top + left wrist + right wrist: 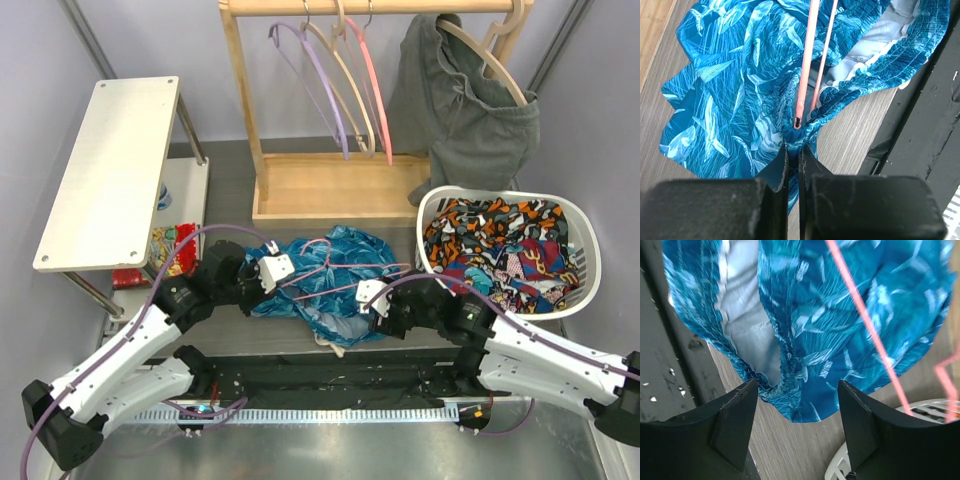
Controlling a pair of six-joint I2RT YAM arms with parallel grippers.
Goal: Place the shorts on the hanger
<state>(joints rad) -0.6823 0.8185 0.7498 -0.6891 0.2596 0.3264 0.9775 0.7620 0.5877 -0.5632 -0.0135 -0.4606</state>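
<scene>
The blue leaf-print shorts [335, 275] lie bunched on the table between my two arms. The thin pink wire hanger [330, 262] rests across them. My left gripper [276, 268] is at their left edge. In the left wrist view it [795, 149] is shut on a fold of the shorts [730, 90], and the hanger's wire corner [800, 107] pokes into the fabric just past the fingertips. My right gripper [366, 296] sits at the shorts' near right edge. It [797, 390] stands open with the waistband hem [790, 390] just beyond its tips and bare table between the fingers.
A white basket [500, 192] of patterned clothes stands at the right, its rim [932, 407] close to my right fingers. Behind are a wooden rack [330, 190] with hangers [350, 90] and a grey garment [470, 110]. A white shelf [110, 165] stands at the left.
</scene>
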